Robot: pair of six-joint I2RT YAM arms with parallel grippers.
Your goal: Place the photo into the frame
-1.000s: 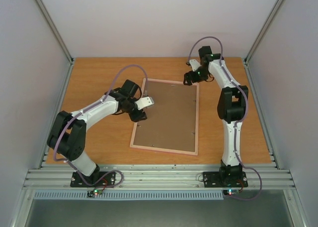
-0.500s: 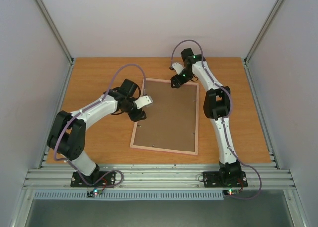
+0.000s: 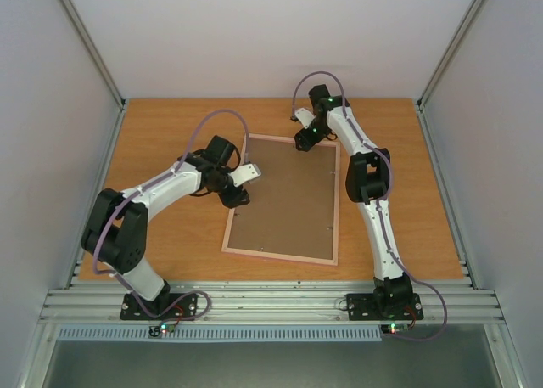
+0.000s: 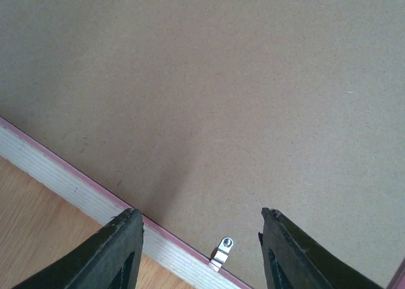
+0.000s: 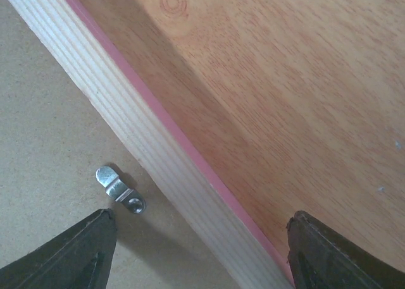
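The frame lies face down on the wooden table, its narrow pink rim around a plain brown backing board. The photo is hidden. My left gripper hovers open over the frame's left edge. In the left wrist view its fingers straddle the pale wood rim and a small metal clip. My right gripper hangs open over the far edge. In the right wrist view the right gripper spans the rim, with a turn clip on the board beside its left finger.
Bare wooden table surrounds the frame. Grey enclosure walls and metal rails border the table on all sides. Both arm bases sit at the near edge.
The right arm has swung left, from near the frame's far right corner to further along its far edge. The left arm has not moved.
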